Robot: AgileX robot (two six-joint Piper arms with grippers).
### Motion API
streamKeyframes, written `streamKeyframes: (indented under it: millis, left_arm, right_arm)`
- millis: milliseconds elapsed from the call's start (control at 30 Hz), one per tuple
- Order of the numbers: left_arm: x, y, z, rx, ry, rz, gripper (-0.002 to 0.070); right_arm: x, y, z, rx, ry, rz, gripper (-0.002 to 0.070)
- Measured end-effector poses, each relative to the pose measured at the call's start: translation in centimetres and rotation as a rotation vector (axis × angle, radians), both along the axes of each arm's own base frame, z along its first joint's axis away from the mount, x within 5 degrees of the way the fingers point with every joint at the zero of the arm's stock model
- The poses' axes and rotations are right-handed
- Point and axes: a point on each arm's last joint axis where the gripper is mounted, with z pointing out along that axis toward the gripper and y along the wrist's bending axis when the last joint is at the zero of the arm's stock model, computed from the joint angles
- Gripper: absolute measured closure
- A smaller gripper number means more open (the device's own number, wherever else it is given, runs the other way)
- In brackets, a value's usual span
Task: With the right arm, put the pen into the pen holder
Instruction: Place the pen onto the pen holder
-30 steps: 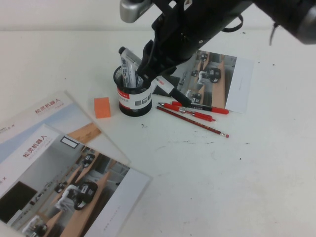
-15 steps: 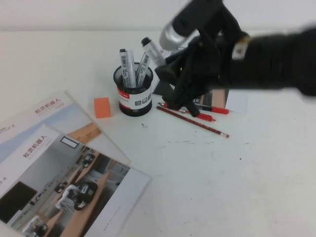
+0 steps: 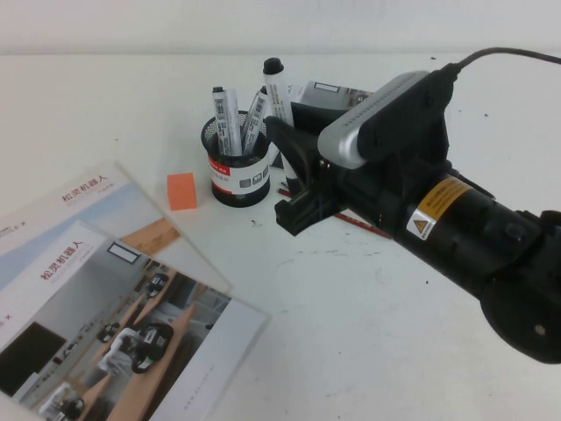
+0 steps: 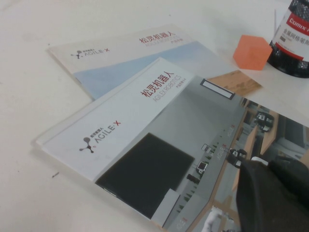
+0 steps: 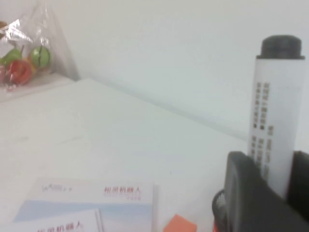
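Observation:
The black mesh pen holder [image 3: 238, 171] stands at the table's middle with three markers [image 3: 224, 112] upright in it. My right gripper [image 3: 286, 133] is just right of the holder's rim, shut on a fourth pen [image 3: 279, 92], a white marker with a black cap, held upright with the cap up. The pen's lower end is hidden behind the gripper. In the right wrist view the pen [image 5: 274, 121] stands between the fingers [image 5: 246, 193] above the holder's rim [image 5: 218, 203]. My left gripper [image 4: 270, 193] is shut and empty, low over a brochure; the holder [image 4: 295, 43] is far from it.
An orange block [image 3: 181, 190] lies left of the holder. Two brochures [image 3: 105, 289] cover the front left of the table and another [image 3: 326, 91] lies behind the right arm. The red pens are mostly hidden by the arm. A bag of toys [image 5: 21, 58] sits far off.
My right arm has swung towards the near right and now fills the right of the high view. The held pen went from tilted to upright beside the holder's right rim.

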Motion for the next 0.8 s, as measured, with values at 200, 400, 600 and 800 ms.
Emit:
streamKeyframes:
  millis: [200,400,600,800]
  left_arm:
    - [0.0,0.0,0.0,0.0,0.0,0.0,0.0676]
    - [0.0,0.0,0.0,0.0,0.0,0.0,0.0676]
    - [0.0,0.0,0.0,0.0,0.0,0.0,0.0676]
    - [0.0,0.0,0.0,0.0,0.0,0.0,0.0676]
  right_arm:
    - [0.4,0.1,0.0,0.075,-0.02,-0.021,0.0545]
    - [2.0,0.1,-1.1,0.056,-0.124,-0.01,0.0545]
    - [5.2,0.5,-2.9,0.171,-0.13,-0.046,0.0545]
    - [8.1,2.6,-4.2,0.196,-0.119,-0.047,0.0545]
